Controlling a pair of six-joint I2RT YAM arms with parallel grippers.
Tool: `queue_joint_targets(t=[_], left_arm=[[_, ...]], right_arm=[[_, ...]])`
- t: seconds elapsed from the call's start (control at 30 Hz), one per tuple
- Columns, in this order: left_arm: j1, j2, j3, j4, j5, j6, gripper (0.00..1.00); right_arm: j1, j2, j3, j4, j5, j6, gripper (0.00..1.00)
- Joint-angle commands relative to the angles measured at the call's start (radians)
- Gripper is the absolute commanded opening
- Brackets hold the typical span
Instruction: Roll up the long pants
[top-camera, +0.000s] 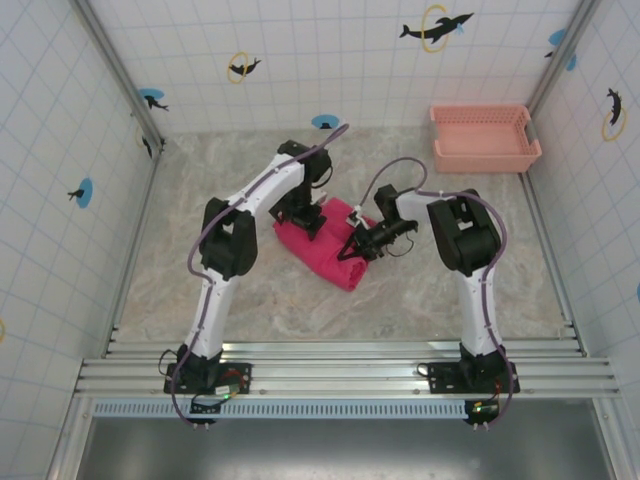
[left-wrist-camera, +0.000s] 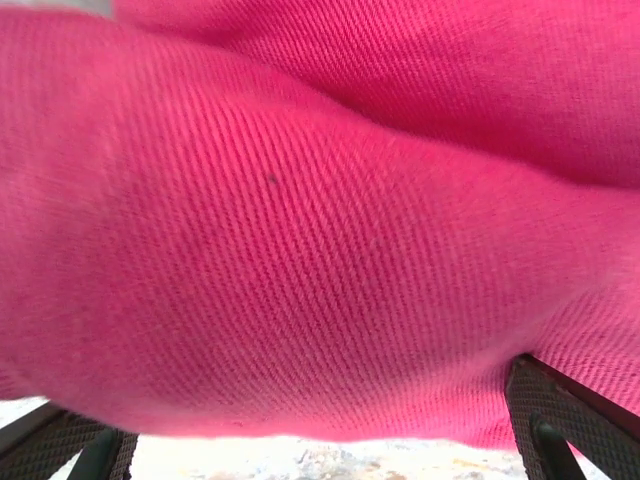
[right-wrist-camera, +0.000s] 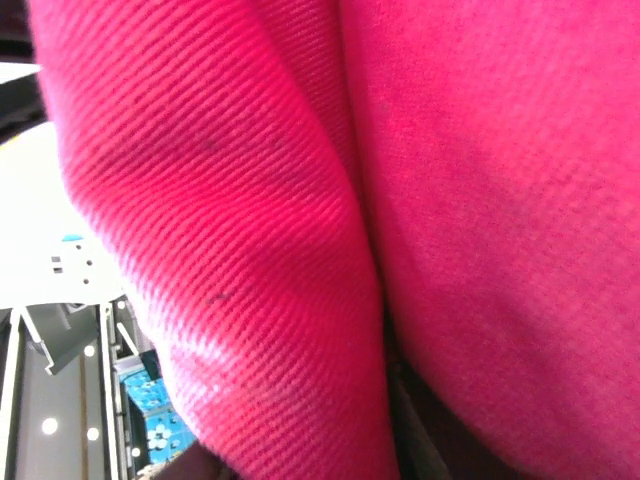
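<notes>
The long pants (top-camera: 322, 256) are bunched on the surface (top-camera: 250, 300). The left claw (top-camera: 308, 225) is spread wide against them. The right claw (top-camera: 349, 249) is pushed into them; its grip cannot be told.

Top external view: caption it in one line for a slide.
Left gripper and right gripper meet at the bunched long pants; a salmon basket sits far right.
</notes>
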Motion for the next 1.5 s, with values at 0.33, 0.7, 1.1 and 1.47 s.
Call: queue_joint_targets(t=[0.33, 0.7, 1.1, 1.47], left_arm=[[0.004, 0.175, 0.074, -0.023, 0.009, -0.039, 0.94], [0.007, 0.181, 0.064, -0.020, 0.013, -0.030, 0.94], [0.016, 0.143, -0.015, -0.010, 0.024, -0.009, 0.95], [0.021, 0.113, -0.066, -0.006, 0.023, 0.010, 0.95]], right_arm=[[0.006, -0.397, 0.038, -0.155, 0.807, -0.222, 0.56], [0.480, -0.539, -0.217, 0.037, 1.217, -0.414, 0.69], [0.562, -0.307, -0.188, 0.175, 1.424, -0.493, 0.97], [0.591, -0.258, -0.110, 0.233, 1.612, -0.561, 0.99]])
